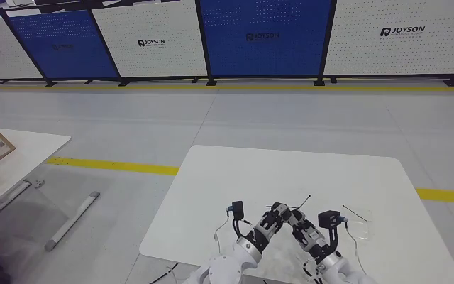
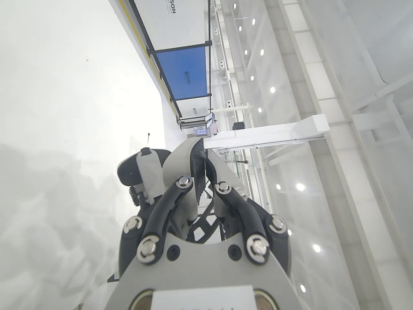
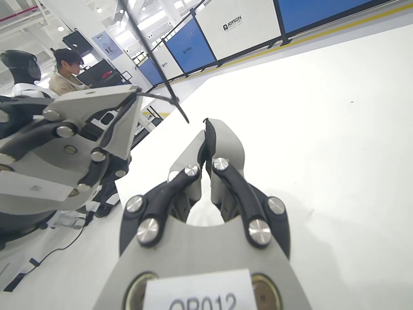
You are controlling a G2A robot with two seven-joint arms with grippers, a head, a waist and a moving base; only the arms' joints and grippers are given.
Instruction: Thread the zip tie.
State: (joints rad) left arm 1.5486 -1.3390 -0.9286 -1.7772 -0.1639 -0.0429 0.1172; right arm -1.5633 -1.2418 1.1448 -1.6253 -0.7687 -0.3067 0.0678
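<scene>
A black zip tie [image 3: 151, 56] is held in the air above the white table [image 1: 234, 184]. My left gripper [image 3: 137, 92] is shut on the short stretch beside the tie's head [image 3: 174, 100]. The long strap runs through the head, and its pointed tip [image 3: 186, 119] sticks out just beyond. My right gripper [image 3: 206, 125] sits a little below and beside that tip, shut, with nothing visibly between its fingers. In the top view both grippers meet near the table's front edge, left gripper [image 1: 283, 210] and right gripper [image 1: 295, 219], and the zip tie [image 1: 303, 201] slants away from them.
A second black zip tie [image 1: 355, 211] lies on the table to the right of the arms, next to a clear plastic container [image 1: 362, 228]. A smaller white table [image 1: 28, 153] stands off to the left across the floor.
</scene>
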